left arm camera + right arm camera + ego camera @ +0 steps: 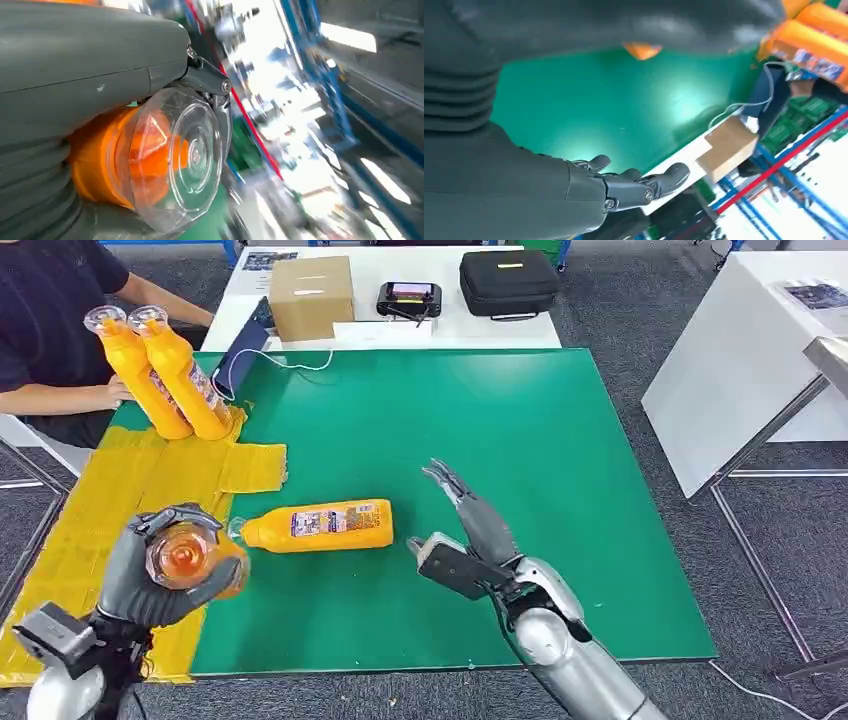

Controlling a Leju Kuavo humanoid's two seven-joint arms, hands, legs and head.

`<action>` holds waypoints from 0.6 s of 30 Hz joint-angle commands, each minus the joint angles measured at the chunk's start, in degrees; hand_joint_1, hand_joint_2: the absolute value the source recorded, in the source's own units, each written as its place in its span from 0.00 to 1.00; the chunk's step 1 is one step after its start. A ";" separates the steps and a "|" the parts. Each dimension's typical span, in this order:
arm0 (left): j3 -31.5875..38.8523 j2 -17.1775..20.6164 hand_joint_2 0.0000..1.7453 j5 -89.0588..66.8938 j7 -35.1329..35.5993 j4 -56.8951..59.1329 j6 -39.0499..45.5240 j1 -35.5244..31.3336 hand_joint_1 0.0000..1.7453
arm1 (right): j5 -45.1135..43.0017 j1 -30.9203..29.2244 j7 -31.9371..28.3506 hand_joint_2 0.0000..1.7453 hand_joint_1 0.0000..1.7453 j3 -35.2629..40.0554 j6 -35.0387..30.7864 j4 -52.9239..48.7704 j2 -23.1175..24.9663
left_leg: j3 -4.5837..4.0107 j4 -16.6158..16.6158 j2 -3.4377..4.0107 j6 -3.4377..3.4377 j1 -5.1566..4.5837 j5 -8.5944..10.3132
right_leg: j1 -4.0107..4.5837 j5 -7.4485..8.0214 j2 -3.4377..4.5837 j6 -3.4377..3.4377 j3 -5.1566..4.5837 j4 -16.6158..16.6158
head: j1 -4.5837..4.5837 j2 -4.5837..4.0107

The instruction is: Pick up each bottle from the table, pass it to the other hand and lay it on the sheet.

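**Laying the held bottle on the sheet**

The left hand (pixel 160 575) grips an orange juice bottle (pixel 190 558) above the yellow sheet (pixel 120 490); lower it flat, then release. A second juice bottle (pixel 320 526) lies on the green mat (pixel 540 440). The right hand (pixel 462 530) hovers empty, fingers spread.

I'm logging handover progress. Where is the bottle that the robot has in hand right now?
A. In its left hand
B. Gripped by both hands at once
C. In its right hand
A: the left hand grips an orange bottle, while the right hand hovers open, holding nothing.
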 commanded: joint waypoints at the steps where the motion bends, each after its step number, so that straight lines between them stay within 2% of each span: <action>1: 5.37 2.67 1.00 -25.61 0.48 -2.28 18.18 2.87 1.00 | 2.77 4.17 -0.07 0.00 0.00 -0.88 1.50 -4.72 2.82 | 0.28 0.05 0.00 -0.09 0.06 -0.22 | 0.02 -0.19 0.29 -0.11 0.30 0.02 | 0.00 0.00; 2: 7.30 2.56 1.00 -31.07 -0.13 -1.83 21.69 4.11 1.00 | 3.02 2.19 0.84 0.00 0.00 0.87 1.36 -3.15 4.09 | 0.11 -0.02 0.30 -0.07 -0.01 -0.13 | -0.02 -0.03 0.48 -0.08 0.04 0.02 | 0.00 0.00; 3: 8.75 2.50 1.00 -34.63 -0.47 -0.67 23.76 4.62 1.00 | 2.44 0.25 1.88 0.00 0.00 2.49 0.95 -1.64 5.04 | 0.28 0.04 0.43 -0.13 0.04 -0.27 | 0.01 -0.11 0.73 -0.15 0.18 0.06 | 0.00 0.00; 5: 9.24 2.43 1.00 -42.57 0.91 1.82 27.83 3.67 1.00 | 1.82 -0.94 2.30 0.00 0.00 3.75 0.42 -1.02 5.02 | 0.24 -0.01 0.64 -0.19 0.02 -0.28 | 0.00 -0.03 0.90 -0.15 0.10 0.07 | -0.02 0.02; 8: 7.80 3.35 1.00 -46.18 2.64 5.47 29.70 0.88 1.00 | 1.35 -0.96 2.43 0.00 0.00 4.22 0.21 -1.40 4.26 | 0.08 -0.06 0.22 -0.17 0.05 -0.10 | 0.03 -0.05 0.41 -0.11 -0.04 0.02 | -0.02 0.00; 12: 7.45 3.32 1.00 -46.34 2.93 5.59 29.91 0.56 1.00 | 1.24 -0.69 2.41 0.00 0.00 4.07 0.13 -1.62 3.95 | 0.18 -0.03 0.03 -0.19 0.20 -0.11 | 0.12 -0.12 0.35 -0.14 0.10 -0.01 | -0.02 0.00; 14: 6.76 4.25 1.00 -54.44 6.80 7.41 32.71 -0.24 1.00 | 0.99 -0.41 2.34 0.00 0.00 4.28 0.32 -1.91 3.43 | 0.22 -0.03 0.07 -0.18 0.17 -0.14 | 0.09 -0.14 0.43 -0.13 0.15 0.00 | 0.00 0.00; 16: 3.96 4.93 1.00 -59.79 9.29 12.36 34.00 -3.03 1.00 | 0.78 1.99 2.29 0.00 0.00 3.70 0.14 -3.86 1.43 | 0.09 -0.08 -0.03 -0.17 0.15 -0.05 | 0.09 -0.09 0.23 -0.10 0.08 -0.02 | 0.00 0.00; 18: -0.56 3.10 1.00 -67.38 12.65 17.39 34.23 -5.72 1.00 | 0.85 8.11 0.88 0.00 0.00 1.14 -0.88 -8.43 -2.04 | 0.12 -0.12 -0.32 -0.17 0.14 0.01 | 0.08 -0.13 -0.06 -0.09 0.16 -0.07 | 0.02 0.00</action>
